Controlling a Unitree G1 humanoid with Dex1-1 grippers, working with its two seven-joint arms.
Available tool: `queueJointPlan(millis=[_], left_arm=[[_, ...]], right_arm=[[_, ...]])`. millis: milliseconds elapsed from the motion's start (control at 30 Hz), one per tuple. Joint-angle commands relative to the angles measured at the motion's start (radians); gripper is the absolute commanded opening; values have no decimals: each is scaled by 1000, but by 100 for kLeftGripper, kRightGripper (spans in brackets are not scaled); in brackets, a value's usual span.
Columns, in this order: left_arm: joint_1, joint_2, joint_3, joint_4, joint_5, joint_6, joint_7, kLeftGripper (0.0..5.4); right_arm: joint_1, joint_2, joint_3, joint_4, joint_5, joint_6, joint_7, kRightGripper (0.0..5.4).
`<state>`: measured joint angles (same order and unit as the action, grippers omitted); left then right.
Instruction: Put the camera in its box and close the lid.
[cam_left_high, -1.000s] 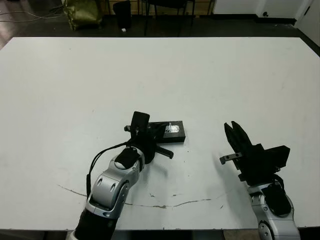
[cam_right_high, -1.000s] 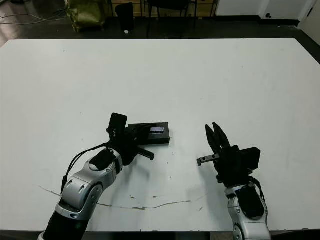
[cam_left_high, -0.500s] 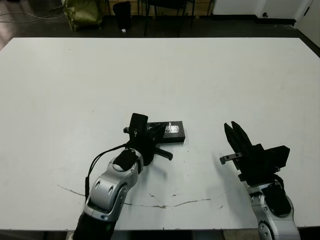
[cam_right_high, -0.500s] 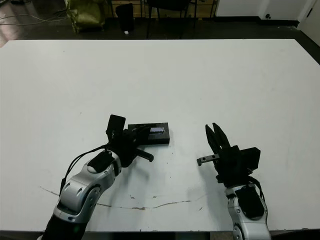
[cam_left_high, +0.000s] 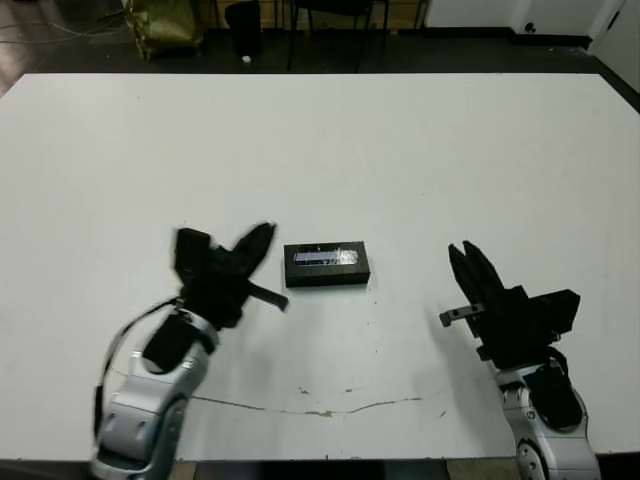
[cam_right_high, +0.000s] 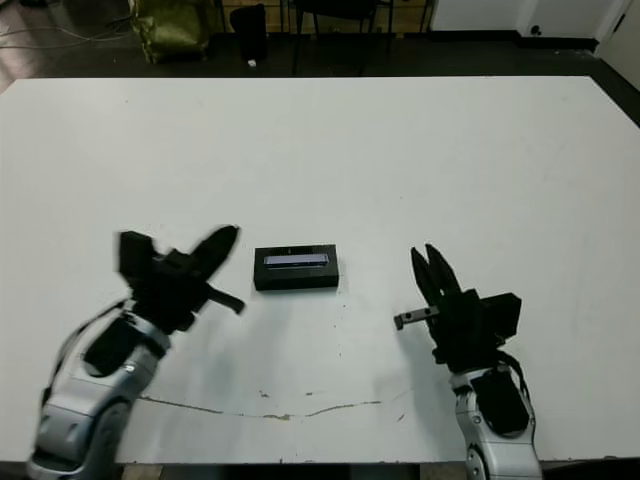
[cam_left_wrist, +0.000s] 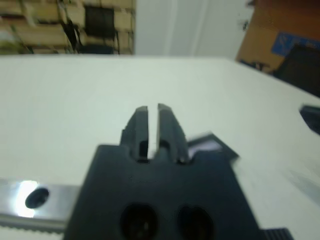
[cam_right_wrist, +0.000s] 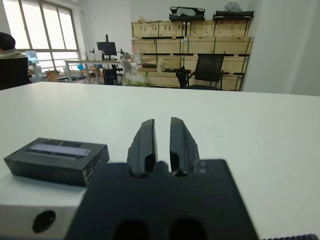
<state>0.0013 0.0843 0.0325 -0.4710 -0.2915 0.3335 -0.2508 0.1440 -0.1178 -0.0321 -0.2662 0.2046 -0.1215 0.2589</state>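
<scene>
The box (cam_left_high: 326, 278) lies near the table's middle with the lid (cam_left_high: 326, 256) flat on top of it, silvery strip facing up. The camera is out of view. My left gripper (cam_left_high: 263, 234) hovers to the left of the box, apart from it, shut and holding nothing; it looks blurred. In the left wrist view its fingers (cam_left_wrist: 141, 125) stand close together, with the box (cam_left_wrist: 212, 147) just beyond them. My right gripper (cam_left_high: 463, 250) rests to the right of the box, shut and empty. The right wrist view shows the closed box (cam_right_wrist: 57, 159) beside that gripper (cam_right_wrist: 162, 121).
A thin dark crack line (cam_left_high: 330, 408) runs across the white table (cam_left_high: 420, 150) near its front edge. Beyond the far edge are chair legs and a green bag (cam_left_high: 165, 22). A person (cam_right_wrist: 9, 47) sits far off in the right wrist view.
My left arm has pulled back to the left, away from the box, leaving the lidded box in plain sight. The right arm has not moved.
</scene>
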Motion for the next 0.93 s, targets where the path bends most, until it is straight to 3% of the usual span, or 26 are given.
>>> queueJointPlan(millis=[33, 200, 433, 633, 933], left_arm=[[-2, 26, 84, 10, -38, -38, 0, 2], [8, 13, 138, 67, -22, -145, 27, 2], [18, -28, 173, 201, -47, -252, 52, 2], [3, -50, 180, 259, -54, -278, 81, 2], [-20, -41, 178, 270, -96, -226, 97, 2]], right_arm=[[-31, -16, -14, -33, -23, 55, -33, 0], [-92, -18, -18, -71, -39, 137, -68, 0], [-173, -8, -26, -40, -61, 157, -100, 0], [-197, 15, -20, -8, -63, 171, -123, 0], [-175, 32, -2, -6, -91, 177, -151, 0]])
